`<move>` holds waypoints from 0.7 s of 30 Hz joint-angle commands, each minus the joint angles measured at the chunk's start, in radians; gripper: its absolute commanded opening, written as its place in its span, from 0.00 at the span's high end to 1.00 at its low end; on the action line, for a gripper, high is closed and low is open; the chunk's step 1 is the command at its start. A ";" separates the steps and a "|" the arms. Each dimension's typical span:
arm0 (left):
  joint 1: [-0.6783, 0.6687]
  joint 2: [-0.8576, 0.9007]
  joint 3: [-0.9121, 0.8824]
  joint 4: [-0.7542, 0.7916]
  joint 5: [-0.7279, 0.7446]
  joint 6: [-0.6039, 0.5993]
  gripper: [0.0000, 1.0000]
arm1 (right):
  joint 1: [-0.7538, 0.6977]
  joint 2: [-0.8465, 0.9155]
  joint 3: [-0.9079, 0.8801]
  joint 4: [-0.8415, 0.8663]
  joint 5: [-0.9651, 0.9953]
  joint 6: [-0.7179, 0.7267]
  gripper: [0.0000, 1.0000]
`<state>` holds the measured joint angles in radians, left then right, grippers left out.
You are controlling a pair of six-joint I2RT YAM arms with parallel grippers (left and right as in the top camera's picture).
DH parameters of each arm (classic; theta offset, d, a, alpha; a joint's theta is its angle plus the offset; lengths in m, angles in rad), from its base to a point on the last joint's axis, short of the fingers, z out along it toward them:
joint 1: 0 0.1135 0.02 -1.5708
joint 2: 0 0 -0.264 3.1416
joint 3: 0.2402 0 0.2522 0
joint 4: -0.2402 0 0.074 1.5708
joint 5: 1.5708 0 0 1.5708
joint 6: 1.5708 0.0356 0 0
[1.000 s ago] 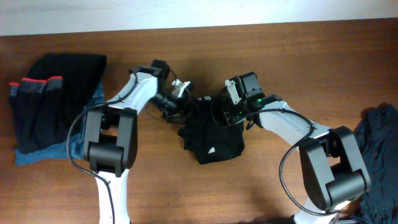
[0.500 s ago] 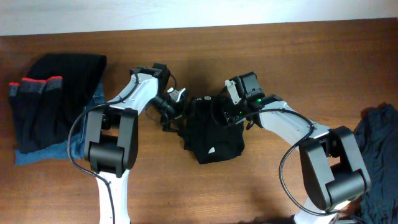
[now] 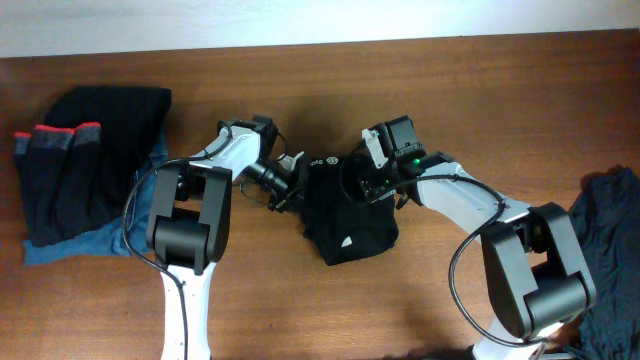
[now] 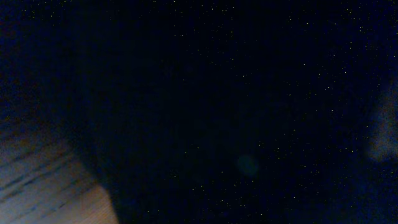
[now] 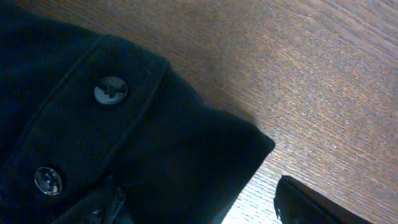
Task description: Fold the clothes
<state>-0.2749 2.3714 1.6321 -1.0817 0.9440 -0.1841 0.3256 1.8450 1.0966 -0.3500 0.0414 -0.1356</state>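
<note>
The left gripper (image 3: 288,190) has slid onto the black garment's (image 3: 345,225) left edge, grip impossible to tell, while the right gripper (image 3: 366,187) stands spread over its top, mid-table (image 3: 450,80).

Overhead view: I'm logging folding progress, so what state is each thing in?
Garment, bunched into a rough fold, not flat.
Left hand, pressed into the garment's left edge; open or shut unclear.
Right hand, open over the garment's buttoned edge.
Stack, folded, far left.
Heap, unfolded, far right.
</note>
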 commanded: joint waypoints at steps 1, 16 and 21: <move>-0.001 0.048 -0.006 0.012 -0.023 0.000 0.99 | -0.005 0.008 0.002 -0.001 0.009 -0.007 0.15; 0.026 -0.003 0.295 -0.092 -0.306 0.074 0.99 | -0.007 -0.158 0.282 -0.228 0.027 -0.007 0.10; 0.066 -0.073 0.368 -0.136 -0.445 0.073 0.99 | -0.007 -0.211 0.381 -0.341 0.027 -0.007 0.09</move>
<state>-0.2440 2.3856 1.9476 -1.1980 0.6312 -0.1318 0.3256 1.6730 1.4265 -0.6575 0.0566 -0.1352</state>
